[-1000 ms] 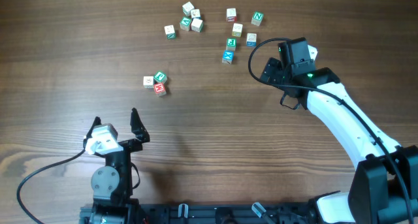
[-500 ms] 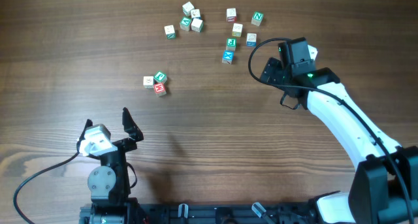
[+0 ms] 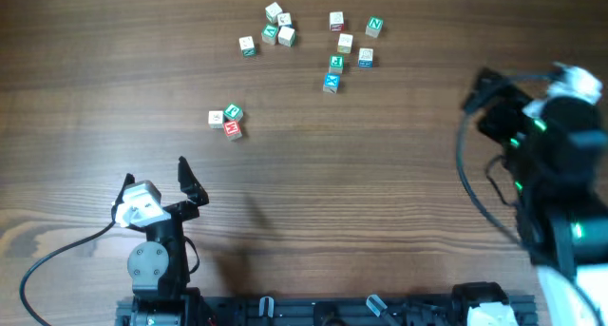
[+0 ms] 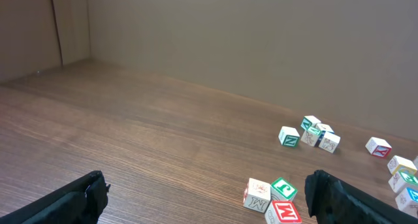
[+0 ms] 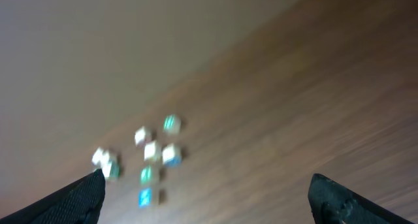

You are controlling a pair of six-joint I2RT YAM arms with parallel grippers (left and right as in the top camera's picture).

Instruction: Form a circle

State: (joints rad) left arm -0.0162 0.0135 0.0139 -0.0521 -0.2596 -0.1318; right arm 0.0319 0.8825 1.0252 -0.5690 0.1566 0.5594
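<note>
By the table's (image 3: 85,98) near edge, the left gripper (image 3: 155,171) has its jaws wide apart, holding nothing. Three cubes (image 3: 228,120) sit close together toward the middle. At the right edge the right gripper (image 5: 206,177) is also spread and empty (its own view is blurred). Toward the far edge lie five cubes (image 3: 274,29) and six more cubes (image 3: 347,48). Overhead shows fourteen cubes in loose clusters, not a circle.

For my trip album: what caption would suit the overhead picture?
Letter cubes lie scattered on the wooden table, no circle yet; the left gripper stands open, empty.
</note>
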